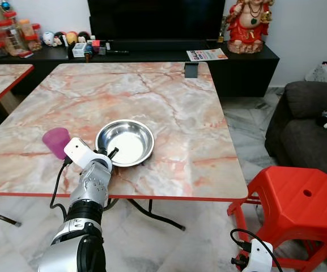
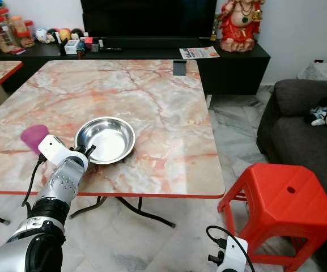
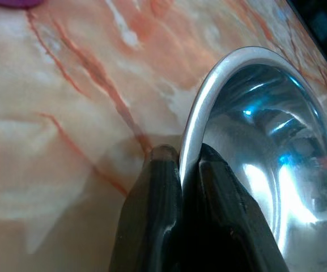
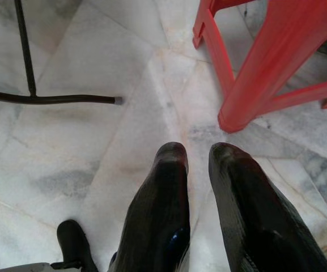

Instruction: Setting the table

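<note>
While my left pincer point(image 1: 107, 154) reaches over the near edge of the marble table point(image 1: 169, 102), its two black fingers point(image 3: 157, 192) are clamped on the rim of the steel bowl point(image 1: 126, 141), one finger outside the wall and the other inside, with the thin rim pressed between them. Just to the left of that pincer, close beside my wrist, stands a purple cup point(image 1: 56, 141), upright and apart from the bowl. The bowl sits flat on the tabletop directly ahead of the pincer, its open mouth facing up; being round, it has no long axis that I can make out, and its near-left rim is the part I hold. Beyond the bowl the marble runs bare a long way toward the far edge, where a small dark object point(image 1: 191, 69) stands, and bare surface also stretches to the right of the pincer as far as the table's rounded right corner. The red-trimmed near edge passes under my forearm. Farther right, off the table, a red stool point(image 1: 293, 209) stands on the tiled floor point(image 4: 95, 141). My right pincer point(image 4: 198, 154) hangs low over those tiles just beside the stool's leg, its fingers a narrow gap apart and holding nothing.
</note>
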You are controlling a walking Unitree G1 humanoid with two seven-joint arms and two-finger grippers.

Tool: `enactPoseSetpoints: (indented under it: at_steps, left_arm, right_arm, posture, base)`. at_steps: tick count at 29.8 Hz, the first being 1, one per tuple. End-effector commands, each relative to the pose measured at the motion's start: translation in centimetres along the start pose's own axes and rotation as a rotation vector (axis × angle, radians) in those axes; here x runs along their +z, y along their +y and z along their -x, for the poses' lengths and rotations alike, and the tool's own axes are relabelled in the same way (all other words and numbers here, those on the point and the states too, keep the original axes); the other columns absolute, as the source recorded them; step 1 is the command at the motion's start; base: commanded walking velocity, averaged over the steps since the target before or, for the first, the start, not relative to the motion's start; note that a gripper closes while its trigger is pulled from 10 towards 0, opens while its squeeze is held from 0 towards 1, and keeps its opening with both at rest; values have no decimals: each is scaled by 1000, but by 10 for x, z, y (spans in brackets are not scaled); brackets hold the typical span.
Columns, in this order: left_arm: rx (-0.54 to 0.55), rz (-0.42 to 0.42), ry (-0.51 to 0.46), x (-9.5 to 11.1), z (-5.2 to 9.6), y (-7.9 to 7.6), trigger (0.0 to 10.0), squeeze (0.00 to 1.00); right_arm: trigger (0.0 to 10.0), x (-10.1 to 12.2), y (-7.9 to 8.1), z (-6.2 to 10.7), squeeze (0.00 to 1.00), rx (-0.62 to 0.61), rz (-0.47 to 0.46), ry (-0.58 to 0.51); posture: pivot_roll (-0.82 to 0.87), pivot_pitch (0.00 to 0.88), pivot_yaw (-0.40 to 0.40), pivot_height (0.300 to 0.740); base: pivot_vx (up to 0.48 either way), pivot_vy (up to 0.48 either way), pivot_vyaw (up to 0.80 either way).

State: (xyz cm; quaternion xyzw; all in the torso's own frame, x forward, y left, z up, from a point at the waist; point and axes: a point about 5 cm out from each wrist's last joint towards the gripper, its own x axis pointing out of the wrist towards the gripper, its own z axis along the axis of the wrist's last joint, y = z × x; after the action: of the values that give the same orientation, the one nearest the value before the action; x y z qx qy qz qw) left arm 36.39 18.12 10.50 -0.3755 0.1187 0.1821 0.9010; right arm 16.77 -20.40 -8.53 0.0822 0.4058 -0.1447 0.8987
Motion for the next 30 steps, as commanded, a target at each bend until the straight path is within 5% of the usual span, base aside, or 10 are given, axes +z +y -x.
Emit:
enactPoseSetpoints:
  at_steps: [1,13,21,30]
  left_arm:
    - [60,3,-34,10,1,12,10000,0]
    - [221,1,-77,17,12,42,10000,0]
    - [199,16,28,5,16,43,10000,0]
    - [242,1,37,5,22,45,10000,0]
  right_arm:
    - [10000,-1,-1,0,0,-6,-7,5]
    - [10000,0,1,0,0,1,2,6]
    - [10000,0,1,0,0,3,2,10]
    - [10000,-1,1,0,0,3,-1,11]
  posture:
    - [-62,0,23,740]
    - [-48,0,16,740]
    - [-46,0,17,740]
    - [-45,0,19,740]
  base:
    - [0,0,0]
    - [0,0,0]
    - [0,0,0]
    - [0,0,0]
